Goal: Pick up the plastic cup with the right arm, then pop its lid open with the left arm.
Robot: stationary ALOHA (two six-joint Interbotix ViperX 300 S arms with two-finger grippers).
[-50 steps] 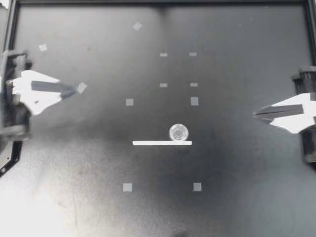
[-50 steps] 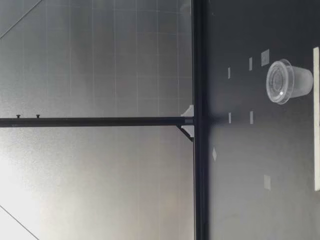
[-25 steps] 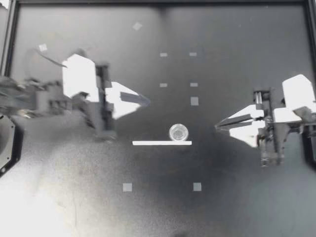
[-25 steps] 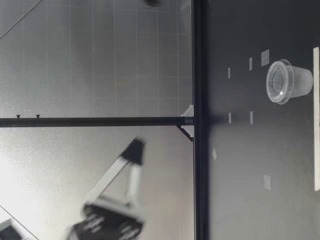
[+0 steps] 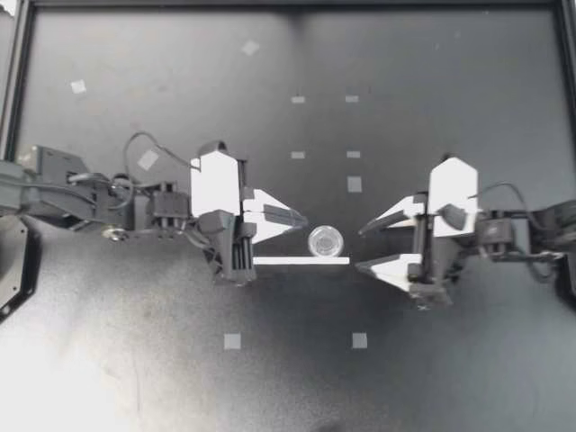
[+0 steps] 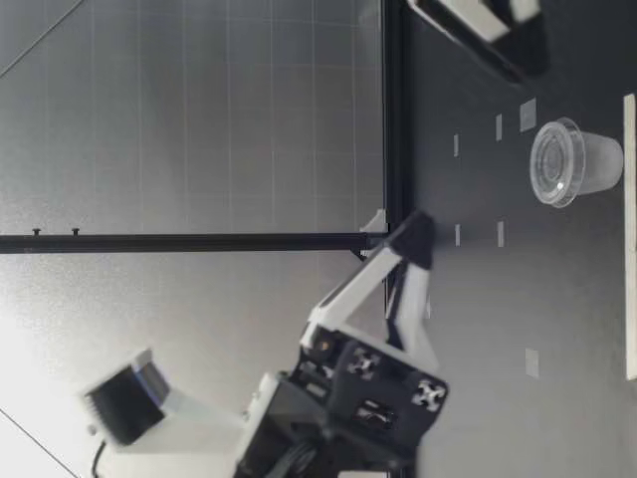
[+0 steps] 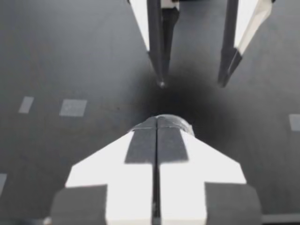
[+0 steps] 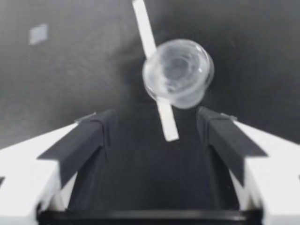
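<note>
Lab test bench: black matte table (image 5: 135,360), small tape squares (image 5: 232,341) stuck on it, dark metal frame (image 6: 393,119), gridded panel (image 6: 199,119) behind.

No readable text, labels or numbers anywhere.

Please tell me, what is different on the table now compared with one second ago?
Both arms came in from the table's sides toward the middle. My left gripper, with fingers together, is now close beside the clear cup. My right gripper has opened wider and faces the cup from the other side without touching it. Nothing was taken hold of. The cup and the white strip stayed in place.
</note>
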